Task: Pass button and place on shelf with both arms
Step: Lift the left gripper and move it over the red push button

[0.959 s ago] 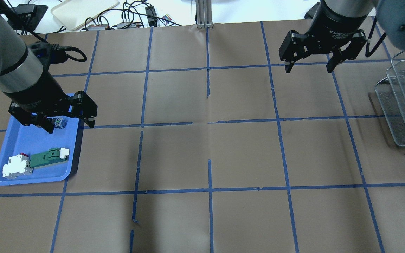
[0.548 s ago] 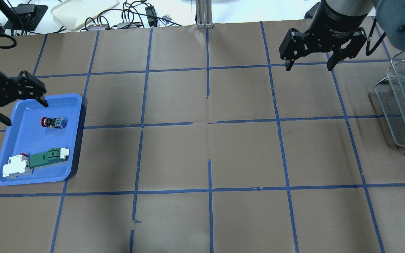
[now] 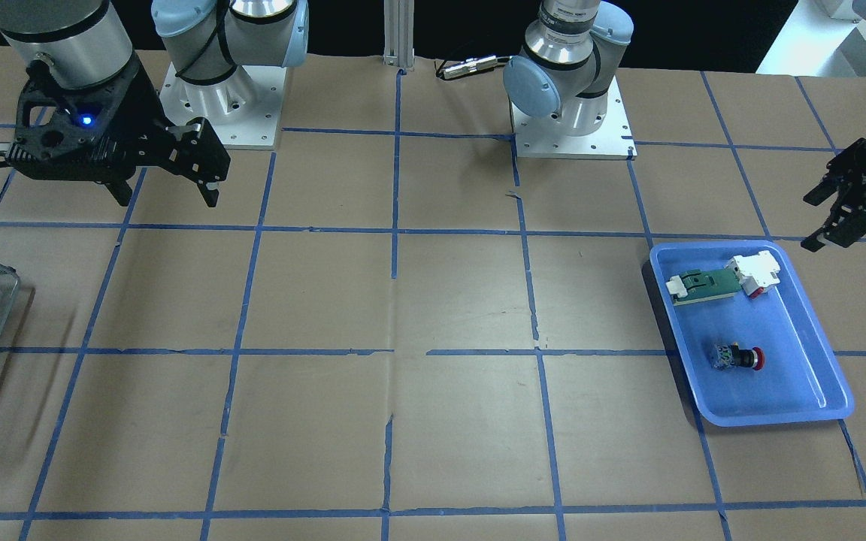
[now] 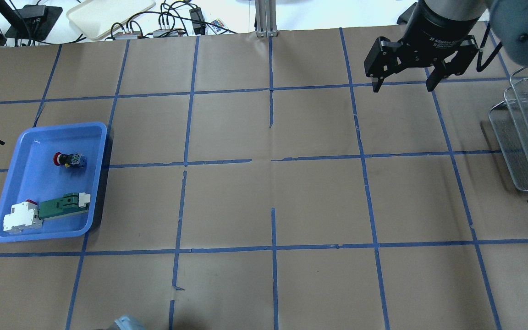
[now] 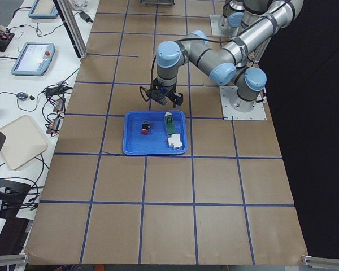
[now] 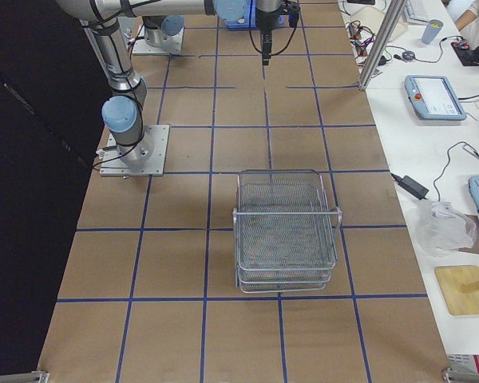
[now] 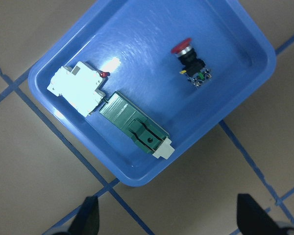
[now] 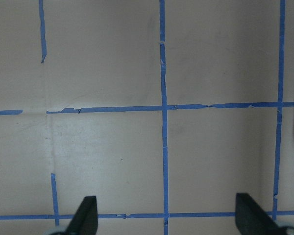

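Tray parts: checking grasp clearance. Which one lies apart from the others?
The button, red-capped, lies alone; the green part and white part touch each other.

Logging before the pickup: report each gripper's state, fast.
Left gripper: open, holding nothing.
Right gripper: open, holding nothing.

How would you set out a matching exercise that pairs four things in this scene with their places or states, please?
Things:
1. button
2. shelf
3. left fingers
4. right fingers

Places or states:
A. open, over the robot's right half of the table
B. lying on its side in the blue tray
C. open, just outside the tray
D. standing at the table's end on the robot's right

Pairs: 1-B, 2-D, 3-C, 4-A.
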Tool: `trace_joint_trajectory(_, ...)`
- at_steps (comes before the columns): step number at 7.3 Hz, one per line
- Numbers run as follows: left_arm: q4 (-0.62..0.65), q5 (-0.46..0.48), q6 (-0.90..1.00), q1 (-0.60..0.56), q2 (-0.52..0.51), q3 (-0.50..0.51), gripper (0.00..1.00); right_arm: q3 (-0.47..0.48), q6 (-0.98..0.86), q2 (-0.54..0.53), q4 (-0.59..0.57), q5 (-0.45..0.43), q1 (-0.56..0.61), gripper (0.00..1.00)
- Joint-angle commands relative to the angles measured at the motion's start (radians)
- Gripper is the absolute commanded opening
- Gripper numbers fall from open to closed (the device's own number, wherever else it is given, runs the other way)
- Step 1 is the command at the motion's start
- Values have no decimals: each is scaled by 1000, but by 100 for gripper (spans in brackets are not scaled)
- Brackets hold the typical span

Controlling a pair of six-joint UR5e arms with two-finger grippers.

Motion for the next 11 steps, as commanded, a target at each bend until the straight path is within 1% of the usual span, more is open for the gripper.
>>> trace_joint_trajectory(1, 79, -120, -157, 27, -130, 17, 100, 0, 0, 0, 2, 1, 0, 100)
trace_joint_trajectory(2, 81, -182, -228, 30, -194, 43, 100, 0, 0, 0, 2, 2, 0, 100)
trace_joint_trajectory(3, 79, -190, -270, 30, -249, 70, 100, 0, 0, 0, 2, 2, 0, 100)
trace_joint_trajectory(4, 79, -247, -280, 37, -296, 83, 100, 0, 2, 0, 2, 2, 0, 100)
trace_joint_trajectory(6, 81, -275, -289, 62, -375, 115, 100, 0, 4, 0, 2, 4, 0, 100)
trace_joint_trajectory(7, 81, -328, -324, 62, -409, 138, 100, 0, 4, 0, 2, 5, 0, 100)
trace_joint_trajectory(9, 79, -347, -356, 62, -474, 140, 96, 0, 4, 0, 2, 4, 0, 100)
trace_joint_trajectory(11, 75, -347, -353, 62, -506, 137, 97, 0, 4, 0, 2, 4, 2, 100)
